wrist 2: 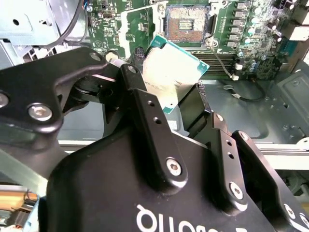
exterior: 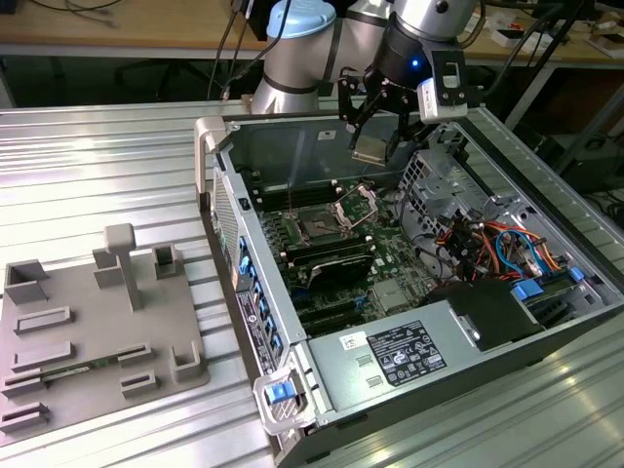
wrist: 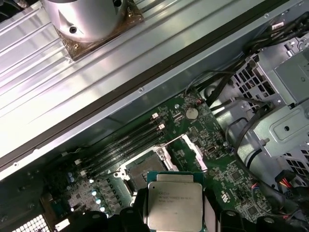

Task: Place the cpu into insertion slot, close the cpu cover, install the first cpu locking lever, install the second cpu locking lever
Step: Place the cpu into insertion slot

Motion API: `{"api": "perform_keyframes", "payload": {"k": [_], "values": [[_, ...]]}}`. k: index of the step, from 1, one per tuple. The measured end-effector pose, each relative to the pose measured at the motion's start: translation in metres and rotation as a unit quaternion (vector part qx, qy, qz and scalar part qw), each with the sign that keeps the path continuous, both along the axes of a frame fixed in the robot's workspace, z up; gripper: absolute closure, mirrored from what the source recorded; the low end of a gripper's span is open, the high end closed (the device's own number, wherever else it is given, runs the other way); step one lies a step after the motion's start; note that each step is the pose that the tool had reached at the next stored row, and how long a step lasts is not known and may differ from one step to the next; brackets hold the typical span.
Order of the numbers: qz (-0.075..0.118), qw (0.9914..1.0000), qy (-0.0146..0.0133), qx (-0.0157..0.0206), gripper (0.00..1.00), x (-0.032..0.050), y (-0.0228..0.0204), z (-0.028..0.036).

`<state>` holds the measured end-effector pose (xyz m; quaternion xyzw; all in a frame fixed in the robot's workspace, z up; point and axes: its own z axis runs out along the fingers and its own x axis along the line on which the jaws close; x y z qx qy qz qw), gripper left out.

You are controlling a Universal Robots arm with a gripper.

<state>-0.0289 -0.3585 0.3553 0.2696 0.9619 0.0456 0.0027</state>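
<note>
Above an open computer case [exterior: 302, 151] on a ribbed metal tabletop [exterior: 97, 166], the hand [exterior: 373, 144] tight around the cpu [wrist: 174, 205].

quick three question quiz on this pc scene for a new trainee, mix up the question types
1. True or false: the chip already sits in the socket.
2. What does the gripper hold? A) a cable B) the chip C) a fan
3. Fill in the gap: the metal cover beside the socket stands ____ (open or shut).

Key
1. False. The chip is up between the gripper's fingers and the socket is bare.
2. B
3. open
</note>
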Motion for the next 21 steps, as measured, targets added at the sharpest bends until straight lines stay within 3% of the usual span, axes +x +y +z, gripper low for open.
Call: {"api": "perform_keyframes", "payload": {"k": [11, 21], "values": [[-0.041, 0.99914, 0.0000, 0.0000, 0.45, -0.0011, 0.0000, -0.0009], [-0.072, 0.99743, 0.0000, 0.0000, 0.45, -0.0016, 0.0000, -0.0016]]}}
